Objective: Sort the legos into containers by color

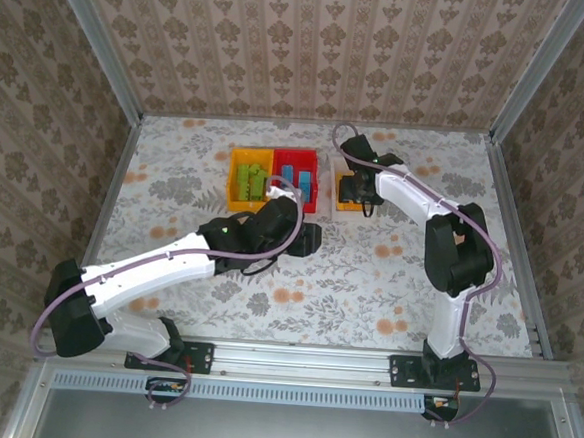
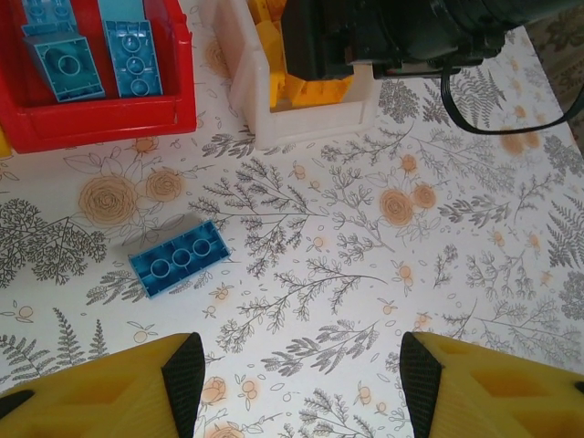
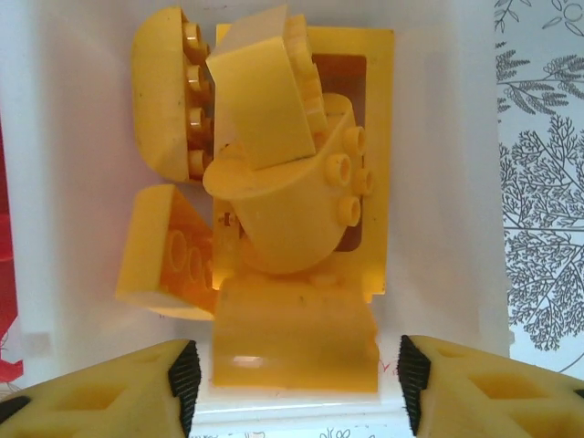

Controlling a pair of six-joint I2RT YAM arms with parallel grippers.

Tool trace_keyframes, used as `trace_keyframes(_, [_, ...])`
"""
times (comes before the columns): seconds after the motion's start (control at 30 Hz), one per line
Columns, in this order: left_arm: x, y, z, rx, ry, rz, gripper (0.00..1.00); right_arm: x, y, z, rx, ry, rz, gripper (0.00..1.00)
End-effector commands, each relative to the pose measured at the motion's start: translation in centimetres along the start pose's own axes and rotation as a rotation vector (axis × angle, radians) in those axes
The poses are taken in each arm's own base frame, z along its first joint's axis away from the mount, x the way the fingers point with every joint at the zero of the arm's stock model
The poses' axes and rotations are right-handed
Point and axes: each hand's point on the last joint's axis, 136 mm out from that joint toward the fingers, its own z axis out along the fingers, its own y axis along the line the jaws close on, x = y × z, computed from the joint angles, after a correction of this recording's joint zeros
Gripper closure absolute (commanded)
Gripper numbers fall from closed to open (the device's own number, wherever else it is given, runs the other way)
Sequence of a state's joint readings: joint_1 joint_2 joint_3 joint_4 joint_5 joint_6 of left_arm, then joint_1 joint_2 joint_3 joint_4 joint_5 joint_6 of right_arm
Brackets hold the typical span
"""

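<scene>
Left jaws hang spread wide with nothing between them, their yellow, black-padded fingers (image 2: 109, 392) above the flowered worktop (image 1: 418, 278). Right jaws are parted just as wide and also empty, fingers (image 3: 100, 401) over the near wall of the white bin (image 3: 55, 182).

From where I stand, the left arm (image 1: 158, 265) reaches in white from the near left corner towards the middle of the worktop. The right arm (image 1: 451, 240) rises on the right and bends back towards the far row of bins.

Three bins stand in a row on the far half of the worktop. The yellow bin (image 1: 233, 180) is on the left and the red bin (image 1: 316, 181) sits side by side with it in the middle. The white bin stands just beside the red one, on the right.

Green bricks (image 1: 250, 181) lie in the yellow bin and blue bricks (image 1: 295, 174) in the red one. A heap of orange-yellow bricks (image 3: 292, 210) fills the white bin, their studs pointing several ways.

One loose blue brick (image 2: 178, 258) lies flat on the worktop, studs down. It is near the front wall of the red bin but apart from it, ahead of the left jaws and off to their left.
</scene>
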State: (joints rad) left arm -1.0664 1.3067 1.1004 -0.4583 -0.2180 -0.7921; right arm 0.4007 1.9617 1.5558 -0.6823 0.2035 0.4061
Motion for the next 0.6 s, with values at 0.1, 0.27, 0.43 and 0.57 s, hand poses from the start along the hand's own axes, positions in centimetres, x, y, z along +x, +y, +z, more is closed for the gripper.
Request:
trace_keyframes(0.1, [-1.0, -0.5, -0.7, 0.002, -0.038, 0.020, 0.38, -0.7, -0.1, -0.5, 0.005, -0.004, 0.005, 0.32])
trace_keyframes(0.27, [-0.4, 0.6, -0.6, -0.050, -0.016, 0.039, 0.37, -1.9, 0.5, -4.4, -0.027, -0.091, -0.009, 0.35])
trace_keyframes(0.43, [1.4, 3.5, 0.7, -0.136, 0.100, 0.089, 0.30, -1.7, 0.9, -10.2, -0.082, -0.200, -0.003, 0.34])
trace_keyframes(0.57, [2.8, 5.5, 2.7, -0.168, 0.198, 0.093, 0.27, 1.5, 0.2, -13.3, -0.172, -0.241, 0.030, 0.31])
